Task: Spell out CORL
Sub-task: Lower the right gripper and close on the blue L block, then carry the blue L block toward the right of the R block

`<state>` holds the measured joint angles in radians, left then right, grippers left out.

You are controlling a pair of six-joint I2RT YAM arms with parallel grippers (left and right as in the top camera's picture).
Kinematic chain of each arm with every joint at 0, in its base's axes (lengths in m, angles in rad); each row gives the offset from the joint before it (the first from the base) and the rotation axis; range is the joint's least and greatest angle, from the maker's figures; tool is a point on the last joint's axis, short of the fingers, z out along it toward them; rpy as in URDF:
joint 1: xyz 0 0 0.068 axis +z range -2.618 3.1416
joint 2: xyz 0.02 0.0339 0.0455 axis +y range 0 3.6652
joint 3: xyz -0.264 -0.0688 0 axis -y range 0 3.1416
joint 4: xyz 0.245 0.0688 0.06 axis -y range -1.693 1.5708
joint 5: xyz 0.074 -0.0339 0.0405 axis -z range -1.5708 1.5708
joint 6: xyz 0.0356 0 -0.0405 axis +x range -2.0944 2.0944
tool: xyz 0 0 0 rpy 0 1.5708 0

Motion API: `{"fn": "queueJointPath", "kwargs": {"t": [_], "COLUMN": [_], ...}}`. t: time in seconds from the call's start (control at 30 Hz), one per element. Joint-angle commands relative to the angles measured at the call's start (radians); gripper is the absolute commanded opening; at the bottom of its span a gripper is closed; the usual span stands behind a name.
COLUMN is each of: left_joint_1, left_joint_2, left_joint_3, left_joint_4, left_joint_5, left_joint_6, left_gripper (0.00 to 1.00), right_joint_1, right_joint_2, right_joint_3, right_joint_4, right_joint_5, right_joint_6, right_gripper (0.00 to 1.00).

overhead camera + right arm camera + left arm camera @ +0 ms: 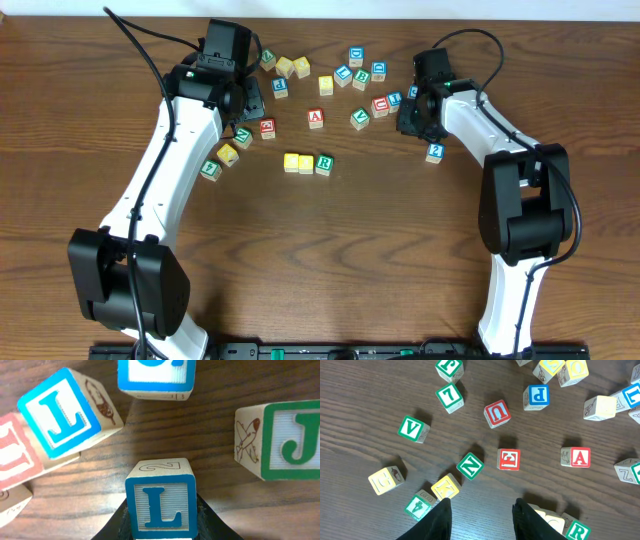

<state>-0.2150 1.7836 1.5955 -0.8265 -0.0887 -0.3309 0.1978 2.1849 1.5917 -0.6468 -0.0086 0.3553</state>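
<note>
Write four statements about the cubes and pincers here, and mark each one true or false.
1. The left pincer holds a cube. False: its jaws stand apart with nothing between them.
2. A blue L cube sits between the fingers of the right pincer. True.
3. The green R cube stands in a row beside two yellow cubes. True.
4. The red A cube is part of that row. False: it stands alone, apart from the row.
</note>
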Motion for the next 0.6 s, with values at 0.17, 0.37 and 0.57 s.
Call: {"fn": "queueJointPath", "kwargs": {"t": [0.17,0.37,0.57], "left_joint_1": [0.003,0.003,0.003], "left_joint_2": [-0.005,-0.005,-0.005], "left_joint_3": [-0.008,-0.008,-0.008], "left_joint_4": [-0.002,-0.002,-0.003], "left_joint_5": [-0.018,-0.018,-0.018], "left_joint_6": [0.020,0.020,0.020], "left_gripper": [0.40,0.39,0.40], "right_joint_1": [0.034,0.100,0.175], "right_joint_2": [-0.051,-0.051,-0.051], "right_joint_3": [0.016,0.016,0.016], "right_joint_4": [-0.062,-0.146,-0.238], "right_joint_5": [-0.039,-0.080,-0.080], "right_joint_6": [-0.042,-0.058,-0.027], "right_gripper": [0.23,0.23,0.24]}}
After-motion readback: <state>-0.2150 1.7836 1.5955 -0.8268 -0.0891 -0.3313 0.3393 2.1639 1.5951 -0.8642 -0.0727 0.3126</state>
